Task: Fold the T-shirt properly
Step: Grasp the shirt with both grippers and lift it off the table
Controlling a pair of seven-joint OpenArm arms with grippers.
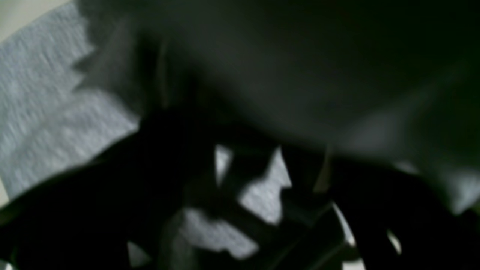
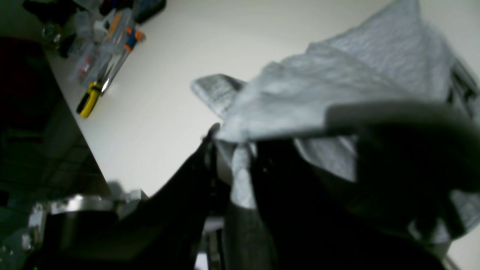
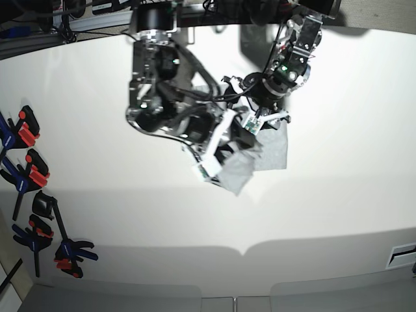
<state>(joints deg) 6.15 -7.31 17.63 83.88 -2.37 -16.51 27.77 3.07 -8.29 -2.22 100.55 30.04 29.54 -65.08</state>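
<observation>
The light heather-grey T-shirt (image 3: 270, 153) lies bunched near the middle of the white table, partly hidden under both arms. In the right wrist view my right gripper (image 2: 240, 150) is shut on a pinched fold of the T-shirt (image 2: 318, 90), and the cloth drapes away from it, lifted off the table. My left gripper (image 3: 257, 123) hovers close over the far part of the shirt. The left wrist view is dark and blurred: grey T-shirt cloth (image 1: 37, 112) fills the left side, and my left gripper (image 1: 262, 187) has its jaws spread wide with cloth showing between them.
Several blue, black and red clamps (image 3: 26, 175) lie along the left edge of the table (image 3: 338, 214). A yellow-handled tool (image 2: 88, 103) and a clear case of small tools (image 2: 105, 48) sit near that edge. The two arms stand close together above the shirt.
</observation>
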